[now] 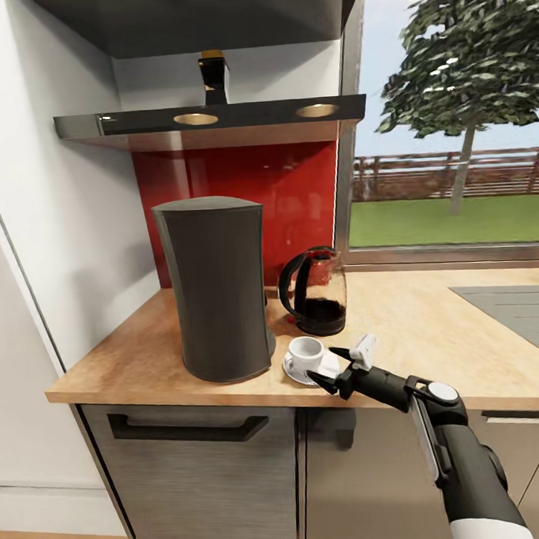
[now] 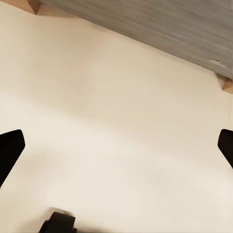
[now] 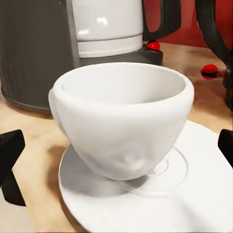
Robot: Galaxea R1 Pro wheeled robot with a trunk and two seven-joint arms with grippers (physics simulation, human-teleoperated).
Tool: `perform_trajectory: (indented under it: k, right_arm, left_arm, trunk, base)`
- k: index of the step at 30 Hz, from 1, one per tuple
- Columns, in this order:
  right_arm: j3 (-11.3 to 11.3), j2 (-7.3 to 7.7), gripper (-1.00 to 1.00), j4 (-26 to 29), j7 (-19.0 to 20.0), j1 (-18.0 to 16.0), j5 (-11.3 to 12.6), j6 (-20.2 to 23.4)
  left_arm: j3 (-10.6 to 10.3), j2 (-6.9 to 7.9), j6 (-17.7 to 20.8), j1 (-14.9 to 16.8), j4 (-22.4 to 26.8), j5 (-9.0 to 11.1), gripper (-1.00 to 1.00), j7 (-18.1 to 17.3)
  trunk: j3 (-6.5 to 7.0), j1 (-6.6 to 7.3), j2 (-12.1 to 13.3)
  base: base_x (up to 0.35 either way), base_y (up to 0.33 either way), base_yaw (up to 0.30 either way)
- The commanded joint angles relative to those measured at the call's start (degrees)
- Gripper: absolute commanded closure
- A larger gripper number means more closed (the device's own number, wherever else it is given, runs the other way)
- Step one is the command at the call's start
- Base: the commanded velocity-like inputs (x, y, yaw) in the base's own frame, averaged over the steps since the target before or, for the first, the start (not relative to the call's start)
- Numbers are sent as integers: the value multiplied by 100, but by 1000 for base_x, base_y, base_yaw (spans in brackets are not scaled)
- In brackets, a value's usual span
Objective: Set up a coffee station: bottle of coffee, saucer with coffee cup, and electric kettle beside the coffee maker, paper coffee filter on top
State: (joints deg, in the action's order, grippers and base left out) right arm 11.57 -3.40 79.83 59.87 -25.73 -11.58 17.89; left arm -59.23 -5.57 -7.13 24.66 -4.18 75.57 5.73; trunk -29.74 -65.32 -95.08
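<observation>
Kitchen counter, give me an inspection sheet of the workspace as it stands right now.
Surface: light wood-grain countertop, bare beyond the station.
Job's things: tall matte black-grey coffee maker upright; clear glass kettle with black handle beside it; small white cup on flat white saucer; dark bottle with amber cap on the glossy black shelf; paper filter: nothing seen.
Clutter: nothing seen.
Tools: right tool open, by the saucer; left tool open, facing a pale surface.
Cables: nothing seen.
Surroundings: red backsplash, window.
</observation>
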Motion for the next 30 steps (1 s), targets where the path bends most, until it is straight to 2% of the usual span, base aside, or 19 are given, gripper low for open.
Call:
perform_trajectory:
  k: [1,5,9,13,16,18,20,24,25,29,30]
  right_arm:
    - [83,2,-100,42,64,4,-23,48]
    - [183,54,-100,166,93,57,-11,74]
    - [272,133,-100,447,466,83,-15,362]
    - [756,145,-100,552,684,86,-5,448]
    - [983,154,-100,574,1054,88,-22,459]
    - [1304,196,-100,582,1186,93,-25,459]
    - [1769,222,-100,585,1334,100,-27,459]
    - [2481,262,-100,589,1625,117,-42,453]
    - [2662,321,-100,589,1647,119,-44,453]
    - [3042,638,-100,568,1667,127,-52,452]
    - [3267,694,-100,559,1668,128,-54,452]
  left_arm:
    - [-36,-6,-13,4,-13,19,-100,7]
    - [-36,-6,-15,4,-13,19,-100,7]
    - [-36,-6,-15,4,-13,19,-100,7]
    - [-36,-6,-15,4,-13,19,-100,7]
    - [-36,-6,-16,4,-13,19,-100,7]
    - [-36,-6,-16,4,-13,19,-100,7]
    - [-36,-6,-16,4,-11,19,-100,7]
    - [-36,-6,-16,4,-5,19,-100,7]
    - [-36,-6,-16,4,-4,19,-100,7]
    - [-36,-11,-16,4,0,19,-100,7]
    - [-36,-13,-16,4,-1,19,-100,7]
  trunk:
    - [-6,0,-3]
    - [-6,0,-3]
    - [-6,0,-3]
    - [-6,0,-3]
    - [-6,0,-3]
    - [-6,0,-3]
    - [-6,0,-3]
    - [-6,0,-3]
    - [-6,0,-3]
    - [-6,0,-3]
    - [-6,0,-3]
  base:
    - [0,0,0]
    - [0,0,0]
    - [0,0,0]
    - [0,0,0]
    - [0,0,0]
    - [0,0,0]
    - [0,0,0]
    - [0,0,0]
    - [0,0,0]
    - [0,0,0]
    - [0,0,0]
